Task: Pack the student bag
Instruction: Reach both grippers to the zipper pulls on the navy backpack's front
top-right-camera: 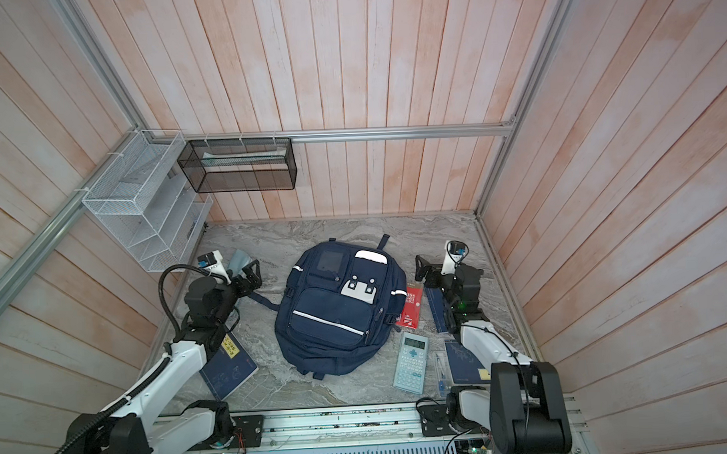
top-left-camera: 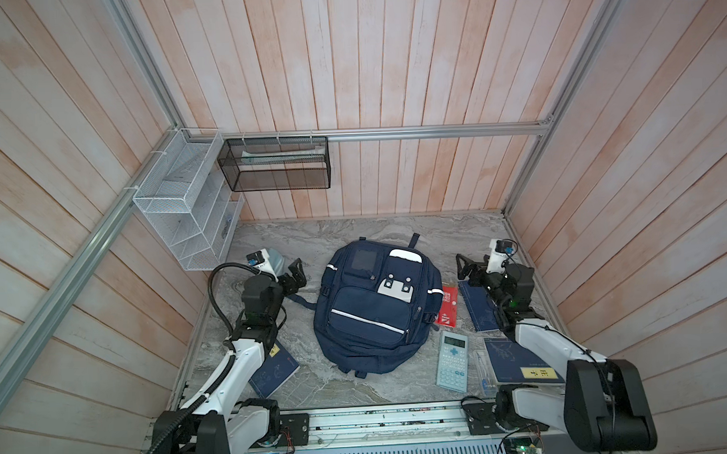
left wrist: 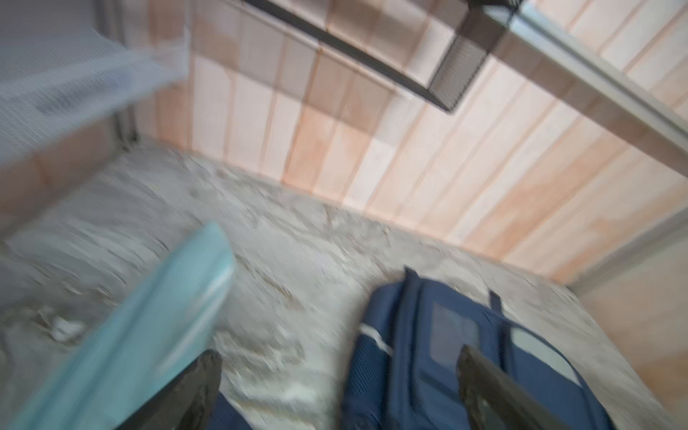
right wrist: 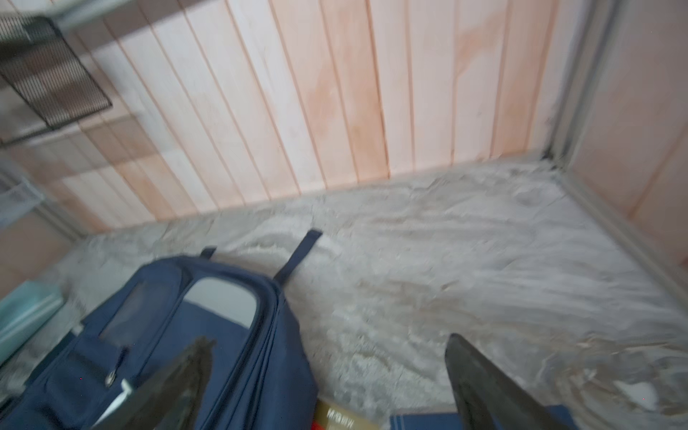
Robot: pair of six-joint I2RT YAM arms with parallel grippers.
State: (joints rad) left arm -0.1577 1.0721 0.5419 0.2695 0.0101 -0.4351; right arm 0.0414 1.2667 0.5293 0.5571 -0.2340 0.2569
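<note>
**Both grippers spread wide, flanking the student bag**

Nearest the robot's base, a navy book (top-left-camera: 275, 374) lies on the left of the marble-patterned tabletop (top-left-camera: 353, 232). On the right, a pale blue calculator (top-left-camera: 453, 361) lies near another navy book (top-left-camera: 520, 366). The student bag (top-left-camera: 375, 306) lies flat at the middle of the tabletop, pockets up, in both top views. A red packet (top-left-camera: 448, 306) sits just beside its right edge, and a third navy book (top-left-camera: 479, 311) is partly under the right arm. The left gripper (top-left-camera: 299, 274) and right gripper (top-left-camera: 463, 268) flank the bag's far half, jaws fully apart and holding nothing. Behind the left gripper lies a blurred pale blue item (left wrist: 149, 316). A white mesh rack (top-left-camera: 186, 201) and a black mesh basket (top-left-camera: 274, 164) hang on the walls.
</note>
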